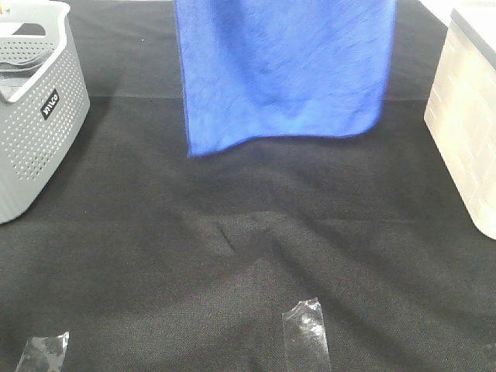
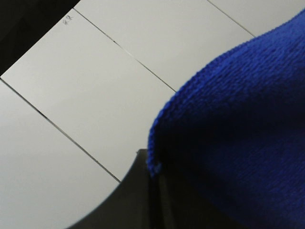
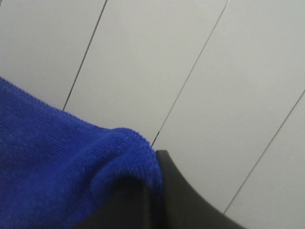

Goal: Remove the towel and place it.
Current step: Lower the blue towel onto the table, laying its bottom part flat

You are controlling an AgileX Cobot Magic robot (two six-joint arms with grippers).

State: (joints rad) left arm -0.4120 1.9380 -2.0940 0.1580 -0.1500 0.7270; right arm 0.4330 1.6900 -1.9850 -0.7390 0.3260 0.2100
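Note:
The towel (image 1: 283, 70) is a bright blue cloth hanging in the air above the back of the table, its top edge beyond the top of the exterior view and its lower edge free above the black table cloth (image 1: 248, 263). Neither gripper shows in the exterior view. In the left wrist view the towel (image 2: 238, 119) bunches over my left gripper (image 2: 152, 171), whose dark finger holds its edge. In the right wrist view the towel (image 3: 57, 162) folds over my right gripper (image 3: 157, 164) in the same way. Both look shut on the towel's upper corners.
A grey perforated basket (image 1: 31, 108) stands at the left edge. A cream brick-patterned box (image 1: 465, 132) stands at the right edge. Two pieces of clear tape (image 1: 308, 333) (image 1: 43, 353) lie near the front. White wall panels (image 2: 86, 86) fill the wrist views.

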